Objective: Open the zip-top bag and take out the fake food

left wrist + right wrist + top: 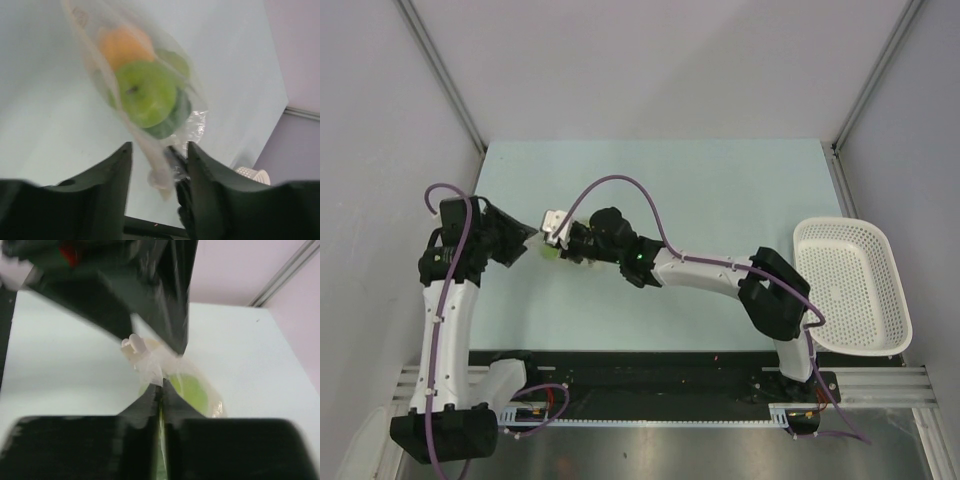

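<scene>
The zip-top bag (196, 122) hangs clear and crinkled above the table, between both grippers (554, 224). Inside it I see an orange fruit (122, 46), a light green apple (147, 97), a second light green fruit (176, 62) and a dark green one (176, 117). My right gripper (161, 388) is shut on a fold of the bag's plastic, with the green fruit (192, 390) just beyond its tips. My left gripper (160, 146) stands open, and the bag's top strip (155, 162) hangs loosely between its fingers. In the top view the left gripper (525, 240) faces the right gripper (568, 240) closely.
A white mesh basket (850, 290) sits at the table's right edge, also seen in the left wrist view as the basket (252, 174). The pale green tabletop (720, 190) stretches behind the arms. Grey walls enclose the table on three sides.
</scene>
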